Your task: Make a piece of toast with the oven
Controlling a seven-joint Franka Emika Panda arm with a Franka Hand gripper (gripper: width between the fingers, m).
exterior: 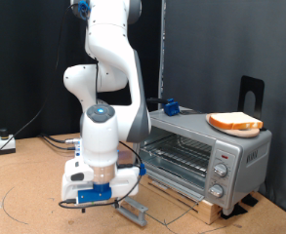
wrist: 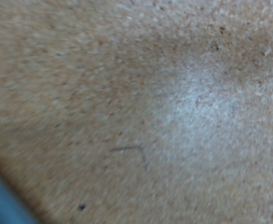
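The oven [exterior: 238, 156] stands at the exterior view's right, its glass door dropped open towards the table and its wire rack [exterior: 177, 151] showing inside. Its knobs [exterior: 219, 176] run down its right side. The piece of toast [exterior: 234, 122] lies flat on the oven's roof near the right end. My gripper [exterior: 92, 197] hangs low over the wooden table, to the left of the open door's handle [exterior: 133, 210], and its fingers are not clear. The wrist view shows only blurred tabletop [wrist: 145, 103] close up, with a blue edge [wrist: 1, 201] in one corner and nothing between the fingers.
A small blue object [exterior: 169, 105] sits on the oven's roof at its back left. A black stand [exterior: 252, 93] rises behind the oven. Cables and a white box [exterior: 6, 143] lie at the far left. The oven rests on a wooden board [exterior: 209, 208].
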